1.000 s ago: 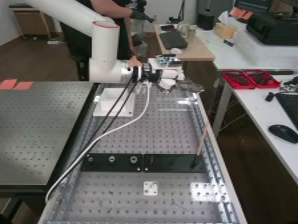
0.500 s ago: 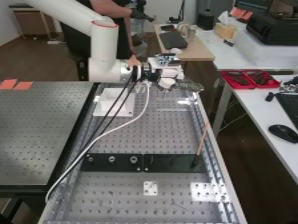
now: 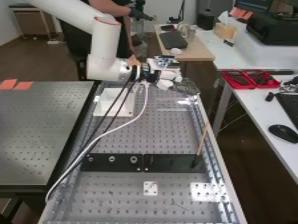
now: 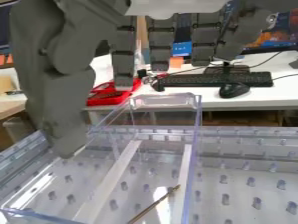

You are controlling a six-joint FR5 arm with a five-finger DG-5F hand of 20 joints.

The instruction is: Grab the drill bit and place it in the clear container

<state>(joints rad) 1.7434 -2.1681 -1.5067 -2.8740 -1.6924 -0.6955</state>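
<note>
Bench (image 3: 120,200) holds clr container (image 4: 197,131) w/ bit (image 4: 154,204) inside

Fairly bright, even light is falling on the bench (image 3: 166,137), seemingly from overhead. Well apart from the hand (image 3: 166,75), toward the bench's near end, a patch of glare is whitening the metal. In the wrist view, white reflections are showing through the clear container (image 4: 197,115) below the hand, and its rim is catching thin highlights. The fingers (image 4: 159,42) are looking dark against the pale, well-lit desk (image 4: 219,101) beyond them.
</note>
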